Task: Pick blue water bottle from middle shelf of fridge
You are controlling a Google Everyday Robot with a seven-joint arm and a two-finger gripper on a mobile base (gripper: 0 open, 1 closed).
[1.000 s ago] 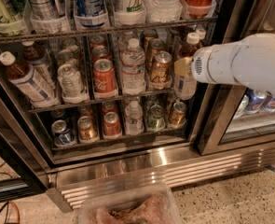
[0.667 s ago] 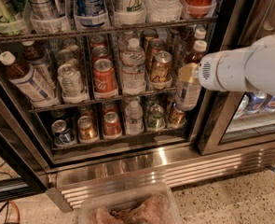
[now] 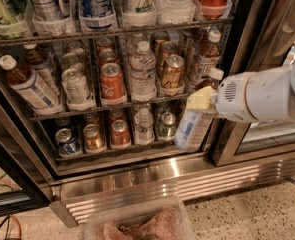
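Observation:
The fridge stands open in front of me with wire racks full of drinks. My gripper is at the right end of the middle shelf, in front of its rail. It is shut on the blue water bottle, gripping it just below the neck. The bottle has a white cap, amber liquid at the neck and a pale blue-and-white label. It hangs tilted in front of the shelf, and its base overlaps the lower rack. My white arm reaches in from the right.
A clear ribbed water bottle, a red can and a gold can stand on the middle shelf. A similar labelled bottle leans at the left. A black door frame is beside my arm. A plastic bin sits on the floor.
The gripper has moved down and out from the shelf with the blue bottle in it. The bottle now hangs lower and more tilted, in front of the rail.

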